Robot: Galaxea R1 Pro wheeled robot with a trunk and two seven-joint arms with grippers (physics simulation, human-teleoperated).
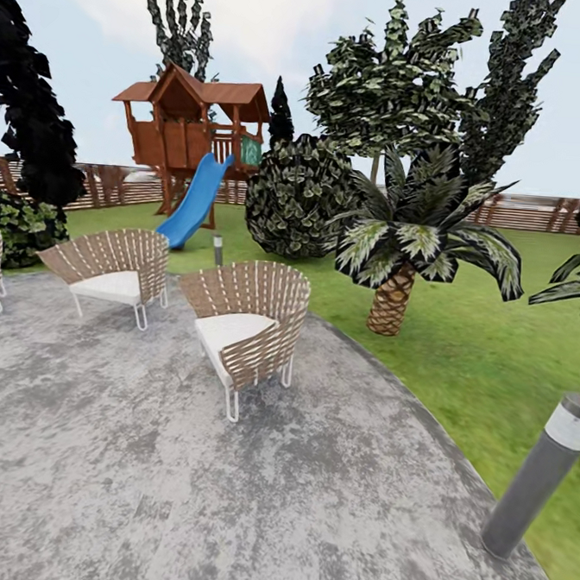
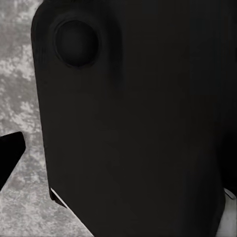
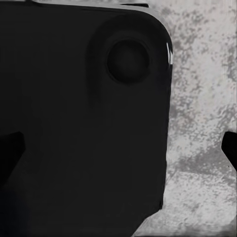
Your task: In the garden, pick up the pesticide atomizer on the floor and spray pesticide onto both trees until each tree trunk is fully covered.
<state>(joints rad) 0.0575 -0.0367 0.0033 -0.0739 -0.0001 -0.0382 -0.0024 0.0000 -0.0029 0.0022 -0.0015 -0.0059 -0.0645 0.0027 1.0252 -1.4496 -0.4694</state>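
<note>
The pesticide atomizer is out of view. A tree (image 1: 391, 81) with a green leafy crown rises behind the short palm (image 1: 405, 246), and a sliver of its pale trunk (image 1: 375, 168) shows. My right gripper (image 3: 118, 148) is open, its dark fingertips (image 3: 230, 147) at opposite edges of the right wrist view, over a black body panel and grey paving. One dark fingertip (image 2: 10, 153) of my left gripper (image 2: 118, 153) sits far out at the edge of the left wrist view, so that gripper looks open, against the same black panel. Neither holds anything.
I stand on a grey stone patio (image 1: 138, 487). Woven chairs (image 1: 248, 330) (image 1: 114, 269) stand ahead. A grey bollard lamp (image 1: 536, 480) leans at the patio's right edge, a smaller one (image 1: 218, 249) by the lawn (image 1: 476, 355). Playhouse (image 1: 193, 123), blue slide (image 1: 192, 201), round bush (image 1: 297, 195) and fence (image 1: 538, 212) lie beyond.
</note>
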